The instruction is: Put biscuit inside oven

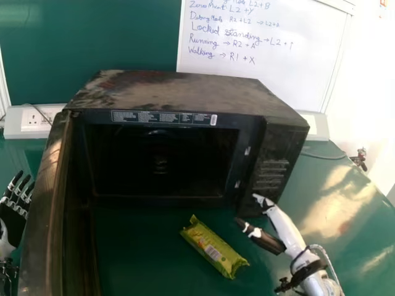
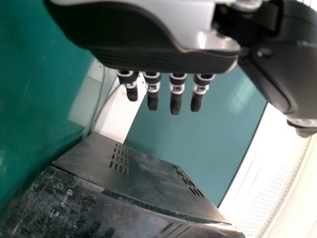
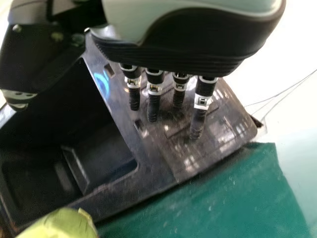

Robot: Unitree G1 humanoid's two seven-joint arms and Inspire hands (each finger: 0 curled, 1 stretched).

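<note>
In the head view a green biscuit packet (image 1: 214, 246) lies on the table before the black oven (image 1: 162, 161), whose door stands open at the left. My right hand (image 1: 271, 222) is just right of the packet, near the oven's control panel, fingers extended and holding nothing. In the right wrist view that hand (image 3: 173, 54) has straight fingers in front of the panel, with part of the packet (image 3: 59, 225) in sight. My left hand (image 1: 13, 213) is at the far left, outside the door, its fingers open; the left wrist view has this hand (image 2: 158, 57) too.
The open oven door (image 1: 46, 203) stands between my left hand and the packet. Green tabletop (image 1: 333, 203) extends right of the oven. Wall sockets (image 1: 34, 121) and a whiteboard (image 1: 265, 61) are behind, with a cable (image 1: 324, 156) at the back right.
</note>
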